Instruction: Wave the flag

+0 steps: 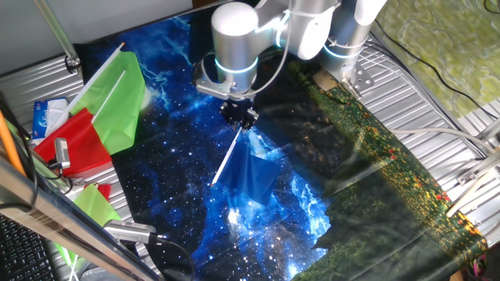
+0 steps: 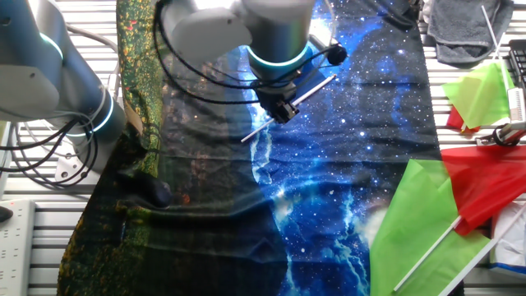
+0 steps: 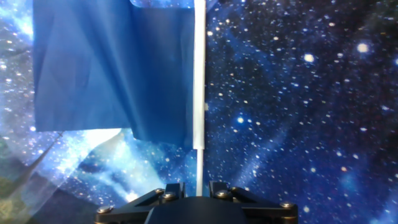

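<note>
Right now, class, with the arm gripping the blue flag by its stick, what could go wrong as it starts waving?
1. The gripper pinches only a short part of the thin white stick, partway along, so a fast swing may let the flag twist or slip out.
2. The flag's cloth hangs near the galaxy-print cloth; a low sweep could drag across it.
3. The green flag and red flag lie beside the workspace; a wide arc might knock them.

flag (image 2: 311, 80) cloth visible below gripper
</note>
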### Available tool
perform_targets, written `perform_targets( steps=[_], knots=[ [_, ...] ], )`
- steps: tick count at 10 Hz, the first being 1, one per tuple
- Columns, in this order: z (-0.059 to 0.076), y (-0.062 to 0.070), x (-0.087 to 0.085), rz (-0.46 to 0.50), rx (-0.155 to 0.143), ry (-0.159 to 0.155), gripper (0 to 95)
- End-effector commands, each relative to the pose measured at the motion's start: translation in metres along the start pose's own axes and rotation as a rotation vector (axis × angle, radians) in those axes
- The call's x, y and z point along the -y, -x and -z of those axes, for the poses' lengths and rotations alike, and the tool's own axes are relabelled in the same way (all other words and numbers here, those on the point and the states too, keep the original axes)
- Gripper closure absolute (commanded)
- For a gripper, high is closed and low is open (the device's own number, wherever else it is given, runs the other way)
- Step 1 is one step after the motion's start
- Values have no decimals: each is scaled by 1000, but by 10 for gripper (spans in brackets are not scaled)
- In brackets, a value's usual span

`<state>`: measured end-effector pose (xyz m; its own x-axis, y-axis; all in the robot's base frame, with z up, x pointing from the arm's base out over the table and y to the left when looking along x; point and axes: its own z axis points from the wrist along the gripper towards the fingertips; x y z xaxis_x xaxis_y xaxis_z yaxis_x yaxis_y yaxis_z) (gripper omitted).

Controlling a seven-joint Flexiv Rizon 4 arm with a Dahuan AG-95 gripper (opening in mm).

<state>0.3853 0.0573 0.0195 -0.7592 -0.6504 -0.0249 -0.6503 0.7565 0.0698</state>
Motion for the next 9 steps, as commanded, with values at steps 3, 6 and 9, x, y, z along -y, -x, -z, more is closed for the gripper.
perform_targets(
  steps=[3,6,9],
  knots=[
    [-1,-1,1,-7,-5,-12,760],
    [-1,-1,1,-3,-12,-7,760],
    [-11,-2,2,17,-17,-5,760]
  ],
)
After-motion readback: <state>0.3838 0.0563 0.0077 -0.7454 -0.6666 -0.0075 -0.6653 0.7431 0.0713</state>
